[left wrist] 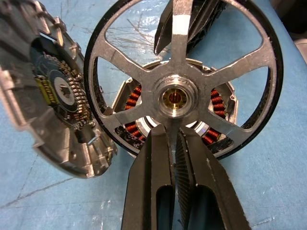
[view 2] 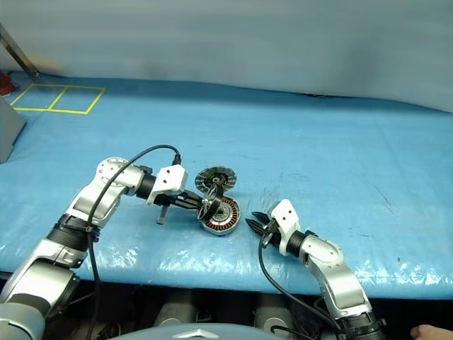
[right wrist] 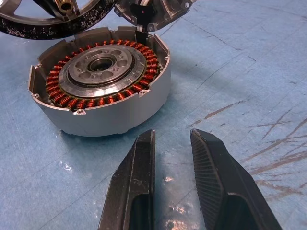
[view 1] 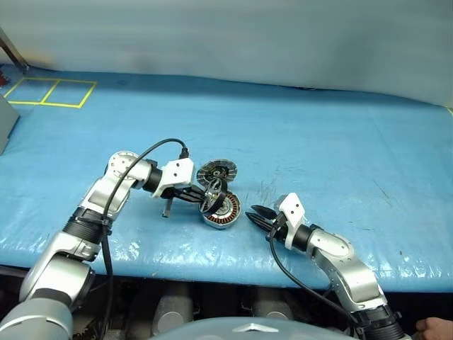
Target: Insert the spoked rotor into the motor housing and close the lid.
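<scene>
Two end effectors work over a table (view 1: 318,134) covered with a blue sheet. The left end effector (left wrist: 173,140) is clenched on the spoked rotor (left wrist: 184,76), a flat black ring with silver spokes and a silver hub; its two black fingers pinch one spoke close to the hub. The rotor is held on edge, clear of the table, just above and beside the motor housing (right wrist: 100,88), a squat round grey unit with a ring of copper-coloured windings around a silver centre hub. The housing rests flat on the table with its windings facing up. The lid (view 1: 216,171), a round grey slotted metal disc, stands tilted just behind the housing. The right end effector (right wrist: 171,165) is released, its fingers parted around nothing, low over the table near the housing.
</scene>
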Robot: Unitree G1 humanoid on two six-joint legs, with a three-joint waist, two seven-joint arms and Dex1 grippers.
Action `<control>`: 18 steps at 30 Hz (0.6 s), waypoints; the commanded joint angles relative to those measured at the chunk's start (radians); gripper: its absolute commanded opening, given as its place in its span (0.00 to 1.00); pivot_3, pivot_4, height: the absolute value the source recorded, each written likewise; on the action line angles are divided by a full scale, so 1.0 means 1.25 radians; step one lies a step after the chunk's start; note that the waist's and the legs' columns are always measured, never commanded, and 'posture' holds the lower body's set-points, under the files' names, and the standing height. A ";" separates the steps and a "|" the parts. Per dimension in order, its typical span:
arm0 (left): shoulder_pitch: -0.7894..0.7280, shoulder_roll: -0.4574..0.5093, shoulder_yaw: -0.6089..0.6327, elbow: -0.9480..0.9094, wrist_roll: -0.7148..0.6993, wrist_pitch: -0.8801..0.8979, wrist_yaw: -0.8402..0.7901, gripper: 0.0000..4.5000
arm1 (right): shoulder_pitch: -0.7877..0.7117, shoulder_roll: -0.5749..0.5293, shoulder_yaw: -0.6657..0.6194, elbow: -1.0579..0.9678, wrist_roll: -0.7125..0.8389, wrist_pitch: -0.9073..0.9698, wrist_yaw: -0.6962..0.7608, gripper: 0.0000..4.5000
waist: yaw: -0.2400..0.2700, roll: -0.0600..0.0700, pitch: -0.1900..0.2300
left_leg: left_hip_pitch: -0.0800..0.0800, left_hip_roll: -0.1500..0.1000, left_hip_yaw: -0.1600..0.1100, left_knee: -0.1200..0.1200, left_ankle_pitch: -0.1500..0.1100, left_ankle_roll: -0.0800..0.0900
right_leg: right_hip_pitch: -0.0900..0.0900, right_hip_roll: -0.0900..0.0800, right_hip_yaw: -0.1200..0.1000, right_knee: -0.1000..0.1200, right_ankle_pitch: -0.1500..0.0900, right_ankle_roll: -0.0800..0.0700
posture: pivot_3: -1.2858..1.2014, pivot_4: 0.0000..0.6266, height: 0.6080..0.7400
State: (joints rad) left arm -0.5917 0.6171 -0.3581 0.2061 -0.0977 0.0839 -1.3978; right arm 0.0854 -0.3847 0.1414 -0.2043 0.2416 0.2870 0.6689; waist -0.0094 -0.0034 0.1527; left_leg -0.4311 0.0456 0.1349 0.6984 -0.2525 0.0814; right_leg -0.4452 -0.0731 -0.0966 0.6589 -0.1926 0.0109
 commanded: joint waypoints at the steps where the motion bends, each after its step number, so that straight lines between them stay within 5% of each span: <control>1: -0.032 -0.003 -0.015 0.004 0.022 -0.026 -0.015 0.00 | 0.001 0.003 -0.008 -0.009 0.003 -0.023 -0.002 0.27 | 0.000 0.000 0.000 | 0.000 0.000 0.000 0.000 0.000 0.000 | 0.000 -0.001 0.000 0.000 0.000 0.000 | 0.52 0.24 1.00; 18: -0.130 -0.024 -0.061 0.089 0.103 -0.093 -0.031 0.00 | -0.003 0.005 -0.006 0.002 -0.001 -0.035 -0.006 0.27 | 0.000 0.000 0.000 | 0.000 0.000 0.000 0.000 0.000 0.000 | 0.000 -0.002 0.000 0.000 0.000 0.000 | 0.52 0.24 1.00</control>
State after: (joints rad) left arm -0.7220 0.5903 -0.4424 0.3143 0.0249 -0.0110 -1.4347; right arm 0.0866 -0.3815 0.1417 -0.1883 0.2410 0.2649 0.6614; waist -0.0088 -0.0040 0.1531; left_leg -0.4313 0.0455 0.1346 0.6984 -0.2526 0.0817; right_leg -0.4452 -0.0754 -0.0970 0.6588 -0.1926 0.0108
